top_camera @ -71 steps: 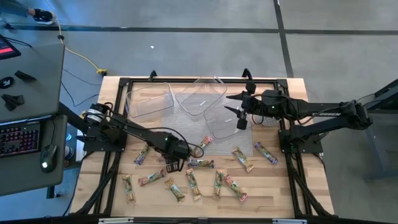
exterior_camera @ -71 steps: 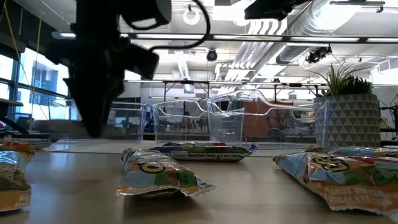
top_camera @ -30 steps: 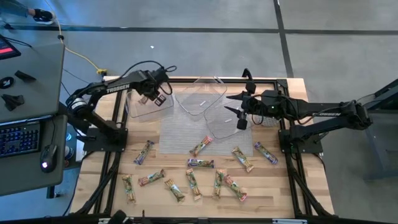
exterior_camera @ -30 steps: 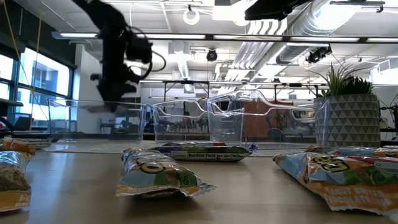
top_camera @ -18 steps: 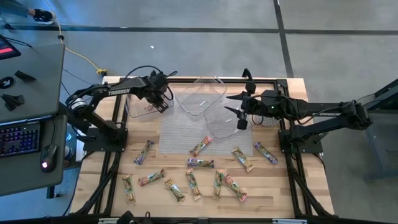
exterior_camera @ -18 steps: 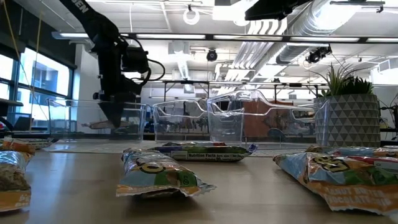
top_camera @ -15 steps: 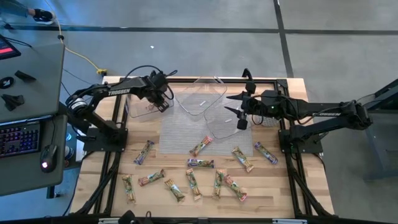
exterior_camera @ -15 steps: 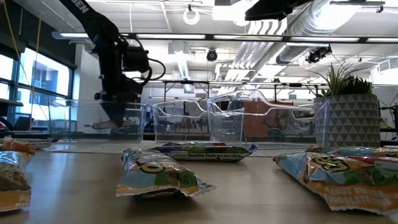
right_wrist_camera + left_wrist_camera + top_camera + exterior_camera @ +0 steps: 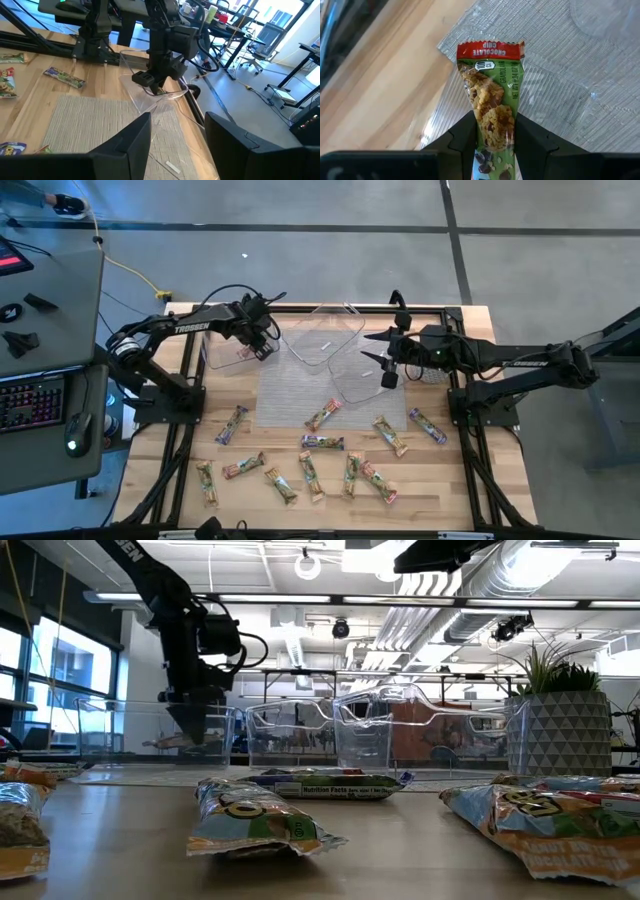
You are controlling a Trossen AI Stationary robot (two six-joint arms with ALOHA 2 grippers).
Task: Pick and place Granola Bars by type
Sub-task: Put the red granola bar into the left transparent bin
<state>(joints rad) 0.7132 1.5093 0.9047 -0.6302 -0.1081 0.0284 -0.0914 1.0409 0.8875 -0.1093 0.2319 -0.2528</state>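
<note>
My left gripper [image 9: 258, 346] is inside the left clear tub [image 9: 222, 350] at the table's far left, shut on a green-tan granola bar with a red end band [image 9: 490, 95]. The low view shows this gripper [image 9: 195, 728] low between the tub's walls, with the bar [image 9: 172, 743] sticking out sideways. My right gripper [image 9: 384, 362] hangs open and empty over the right tub [image 9: 362, 385]. Several more bars [image 9: 322, 415] lie flat on the near half of the table, in purple, green-tan and red-pink wrappers. My left gripper pinches the bar between its two fingers [image 9: 464, 136], on the wrapper's two long edges near the end away from the red band [image 9: 492, 131]. The fingers slant down from above. The bar reaches out past the fingertips, its printed face [image 9: 487, 92] toward the wrist camera. Whether it touches the tub's floor I cannot tell.
A middle clear tub [image 9: 325, 335] stands between the other two, at the far edge of a grey woven mat [image 9: 295, 395]. A potted plant [image 9: 558, 710] stands at the far right. Black frame rails [image 9: 470, 440] run along the table's sides. Bars [image 9: 255, 820] lie close to the low camera.
My left gripper has moved over into the left tub, toward the table's far edge and a little toward its left, keeping hold of the bar. The bar now sits low between the tub's walls. My right arm has kept still.
</note>
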